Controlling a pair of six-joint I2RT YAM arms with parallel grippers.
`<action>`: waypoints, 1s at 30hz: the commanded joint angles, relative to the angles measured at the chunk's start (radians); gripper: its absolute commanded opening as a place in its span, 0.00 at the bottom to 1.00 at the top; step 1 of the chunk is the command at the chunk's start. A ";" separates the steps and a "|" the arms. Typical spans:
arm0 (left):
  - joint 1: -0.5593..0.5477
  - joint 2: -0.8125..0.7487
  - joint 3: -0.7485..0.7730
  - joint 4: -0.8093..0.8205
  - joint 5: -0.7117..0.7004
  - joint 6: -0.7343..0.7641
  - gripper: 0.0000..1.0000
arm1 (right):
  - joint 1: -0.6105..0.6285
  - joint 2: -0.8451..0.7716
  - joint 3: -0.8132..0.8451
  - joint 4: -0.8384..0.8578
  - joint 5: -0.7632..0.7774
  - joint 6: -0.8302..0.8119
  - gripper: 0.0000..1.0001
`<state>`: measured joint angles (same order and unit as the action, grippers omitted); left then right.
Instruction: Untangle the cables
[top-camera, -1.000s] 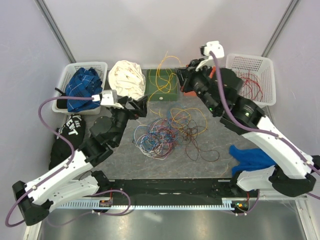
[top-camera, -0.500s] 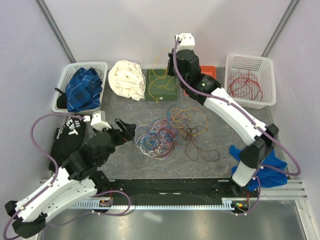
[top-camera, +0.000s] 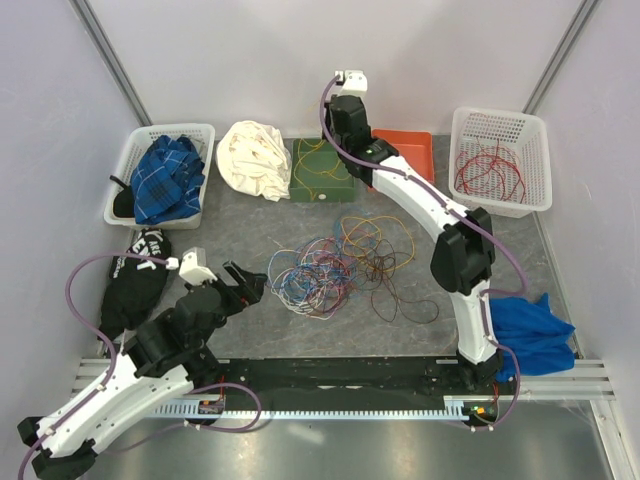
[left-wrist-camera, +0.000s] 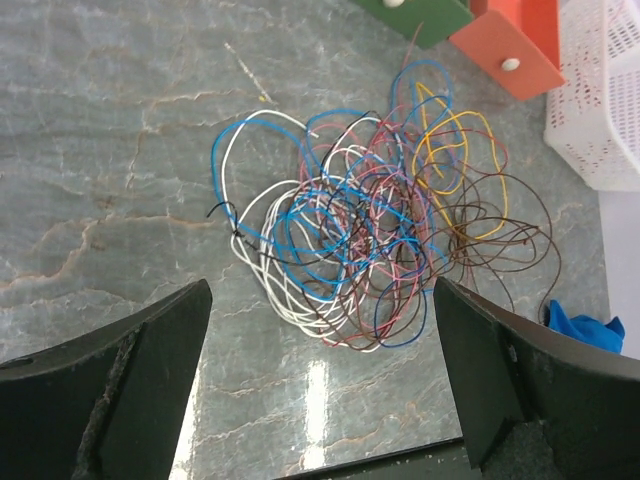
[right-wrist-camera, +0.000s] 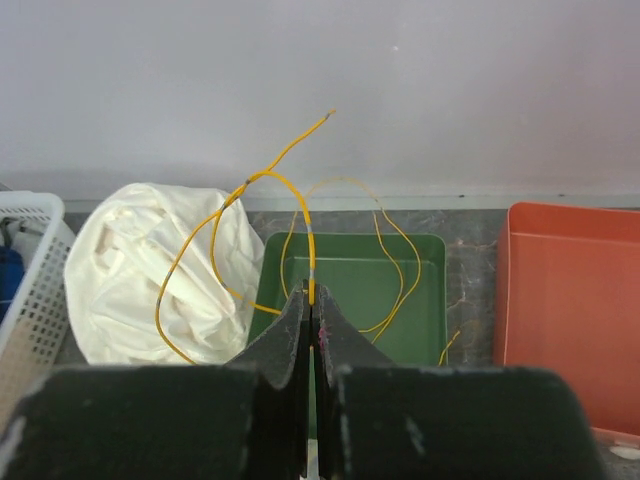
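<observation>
Now, start at your left pincer: its two fingers stand wide apart and hold nothing. Look out from it and the heap of cables lies straight ahead on the tabletop. In the left wrist view the heap sits right in the gap between the fingers, a little way beyond their tips. The heap is longer from side to side than from front to back. From above it runs from just beside your left pincer off toward the right side of the tabletop. The white and blue loops are on the side nearest this pincer, and the brown and yellow loops are on the far side. Your right pincer is squeezed tight on one yellow cable. It is up at the back, over the green tray, well apart from the heap. That cable stands up out of the pincer, bends over to the left and hangs down. More yellow strands lie in the tray. I cannot see any strand going from it back to the heap, but these strands are very thin, so I cannot be sure. So the left arm is much the nearer one to the heap, and I think the next pick falls to it. It only needs to go forward and down onto a near loop.
</observation>
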<state>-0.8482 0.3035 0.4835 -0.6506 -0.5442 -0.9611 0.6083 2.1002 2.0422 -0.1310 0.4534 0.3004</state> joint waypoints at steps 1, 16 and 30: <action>0.003 0.019 0.009 0.003 -0.011 -0.073 1.00 | -0.027 0.064 0.082 0.063 0.005 0.023 0.00; 0.003 0.155 0.067 0.083 -0.013 -0.025 1.00 | -0.064 0.050 0.188 0.114 -0.036 0.054 0.00; 0.003 0.152 0.069 0.086 -0.013 -0.031 1.00 | -0.104 0.049 0.223 0.174 -0.048 0.102 0.00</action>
<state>-0.8482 0.4488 0.5152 -0.6025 -0.5411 -0.9791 0.5201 2.2143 2.2505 -0.0307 0.4232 0.3679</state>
